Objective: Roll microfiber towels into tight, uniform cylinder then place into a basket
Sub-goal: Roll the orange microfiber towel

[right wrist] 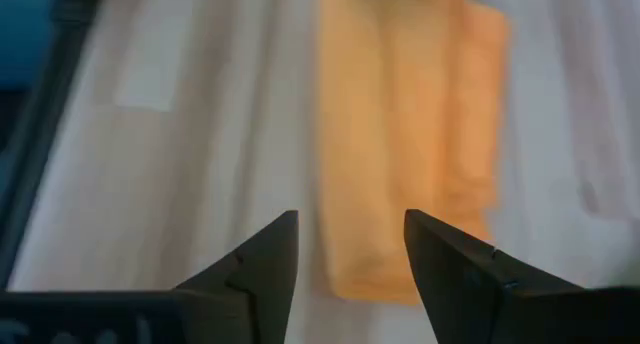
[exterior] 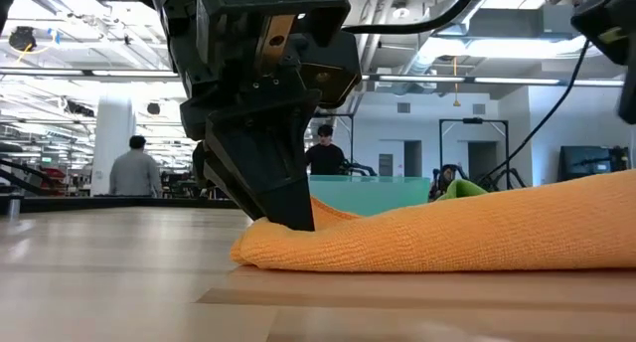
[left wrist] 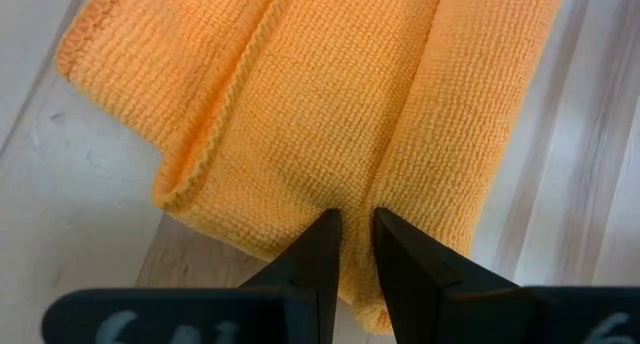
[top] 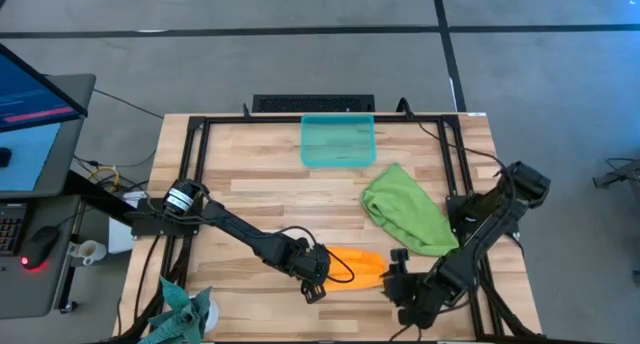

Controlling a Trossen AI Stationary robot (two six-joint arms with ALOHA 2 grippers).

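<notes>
The orange towel point(top: 358, 266) lies folded into a long, thick bundle near the table's front edge, flat on the wood. My left gripper point(left wrist: 350, 232) is shut on its end nearer the table's left. My right gripper point(right wrist: 350, 246) hangs open above the towel's other end point(right wrist: 400, 254) with nothing between its fingers. The lime green towel point(top: 405, 209) lies crumpled on the table's right half. The teal basket point(top: 338, 141) stands at the far edge with nothing in it. My left gripper pinches a raised fold of the orange towel point(left wrist: 352, 196) between its two fingertips point(left wrist: 322, 234), close to the towel's left end. The fingers slant down from the table's left point(exterior: 283, 198). The towel lies slack on the table.
A dark teal-grey cloth point(top: 182, 309) hangs at the near left corner. A black frame point(top: 190, 154) runs round the tabletop. Bare wood lies between the basket and the orange towel. People stand in the room beyond the table point(exterior: 134, 168).
</notes>
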